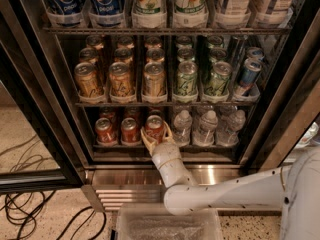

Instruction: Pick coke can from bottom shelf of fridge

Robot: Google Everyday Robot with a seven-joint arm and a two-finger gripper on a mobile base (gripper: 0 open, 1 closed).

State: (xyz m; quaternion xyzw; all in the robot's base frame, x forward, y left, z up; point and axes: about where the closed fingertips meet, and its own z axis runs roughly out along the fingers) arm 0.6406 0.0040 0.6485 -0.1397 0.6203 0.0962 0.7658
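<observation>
Red coke can [155, 127] gripped — being lifted.
End effector [157, 138] was inside the fridge [150, 176], closed on the third can in the front row; the can was being lifted off the bottom shelf [210, 146] — drawing it out remained.

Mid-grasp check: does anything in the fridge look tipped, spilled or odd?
Only the slim blue-and-silver can at the right end of the middle shelf, which seems to lean sideways. The pale gripper is lifting the third red coke can off the bottom wire shelf; no spill shows.
</observation>
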